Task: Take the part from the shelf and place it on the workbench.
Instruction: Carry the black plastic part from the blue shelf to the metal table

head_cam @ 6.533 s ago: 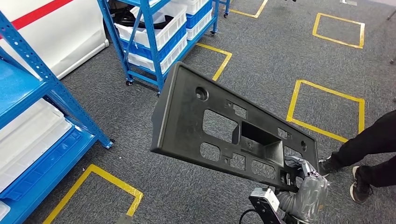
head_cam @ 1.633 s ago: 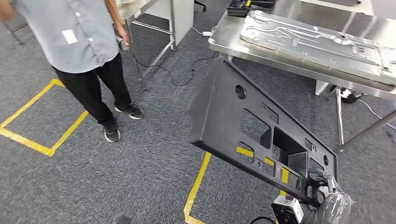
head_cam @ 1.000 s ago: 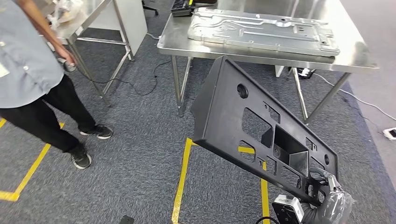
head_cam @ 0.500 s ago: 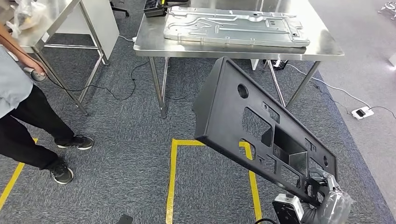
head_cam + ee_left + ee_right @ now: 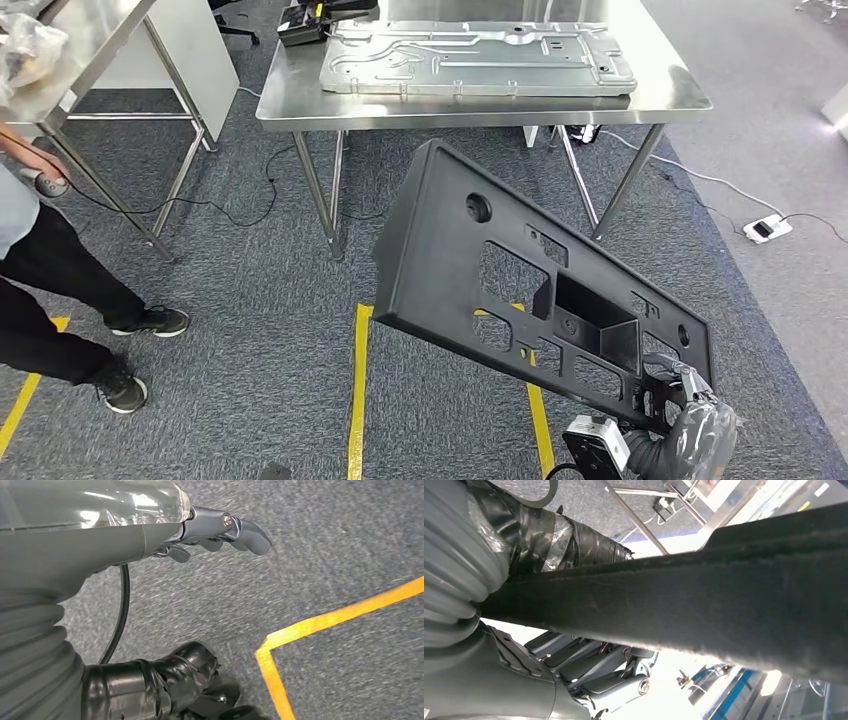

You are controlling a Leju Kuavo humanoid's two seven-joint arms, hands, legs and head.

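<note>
— What sort of place is seen?
— A factory workshop: steel workbenches (image 5: 480, 100), a pressed metal panel (image 5: 478, 58), yellow floor markings (image 5: 356, 390) taped on grey carpet (image 5: 250, 300), trailing cables (image 5: 700, 180).

Bright, even indoor light, soft shadows.
Sheen on the steel surface (image 5: 480, 105); blown-out white glare behind the dark part (image 5: 704, 605) in the right wrist view; carpet slightly blurred in the left wrist view.

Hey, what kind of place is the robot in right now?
Probably a factory or workshop floor: a steel workbench bearing a stamped metal panel, yellow floor tape on grey carpet, and a black plastic part being carried.
</note>
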